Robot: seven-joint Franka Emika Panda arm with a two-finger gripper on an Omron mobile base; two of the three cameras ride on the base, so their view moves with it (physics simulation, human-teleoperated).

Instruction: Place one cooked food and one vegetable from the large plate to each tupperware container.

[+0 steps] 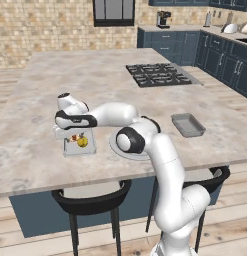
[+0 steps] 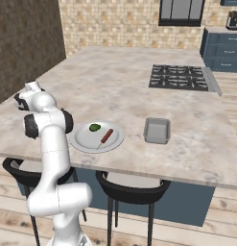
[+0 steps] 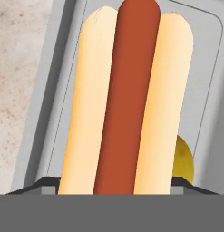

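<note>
In the hand view we see a hot dog (image 3: pixel 127 99) standing long between the jaws: a red-brown sausage between two pale bun halves. The jaws stand wide and seem to pinch it at its sides. Behind it lies a grey tupperware container (image 3: pixel 54 90), and a yellow vegetable (image 3: pixel 183 158) shows at the lower right.

In the left base view the gripper (image 1: pixel 75 131) hangs over this container (image 1: pixel 79 149) at the left of the frame, on the bench (image 1: pixel 95 80). The large plate (image 2: pixel 86 139), round and grey-white, lies in the middle of the right base view with one green vegetable (image 2: pixel 94 127) and one red sausage on a stick (image 2: pixel 105 137). A second container (image 2: pixel 156 130) lies to its right. We count two containers and one plate.
</note>
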